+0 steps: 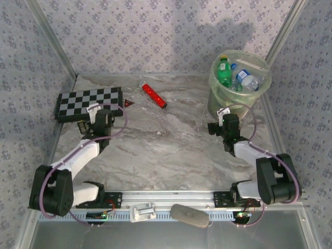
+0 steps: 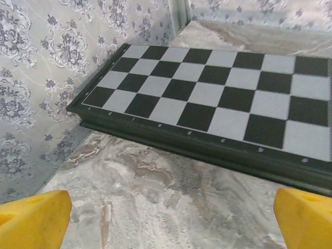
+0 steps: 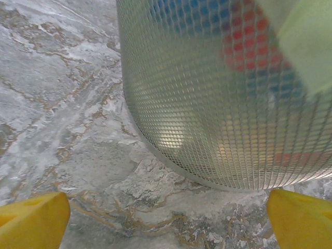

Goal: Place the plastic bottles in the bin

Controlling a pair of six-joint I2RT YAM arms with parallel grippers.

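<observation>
Top external view: the plastic bottles (image 1: 244, 78) that can be made out, one green-tinted w/ yellow cap and clear ones w/ blue labels, are seen inside the bin (image 1: 228, 99), which stands at the far right corner of the counter (image 1: 171, 150). The right pincer (image 1: 224, 116) is held low, just beside the bin's near wall, jaws apart, nothing between them; in the right wrist view its yellow fingers (image 3: 33, 220) are spread wide and the bin's meshed wall is very close ahead, w/ blurred blue and red label colours showing through. The left pincer (image 1: 96, 111) is likewise spread and empty, pointed at the chequered board (image 1: 89, 102), whose near edge is seen close ahead in the left wrist view. A red tube (image 1: 153, 94) lies apart from both, mid-far on the counter. Judged from this, the task is at or near its end. Risks: w/ the right arm so near, any fwd or sideways drift could shove or tip the bin, and bottles could be spilled back out; the thin liner could be snagged by a fingertip. On the left, the board edge could be struck or clamped if the arm is driven fwd, and the red tube could be mistaken for a bottle and binned. Both arms are best drawn back and up, away from bin and board.
</observation>
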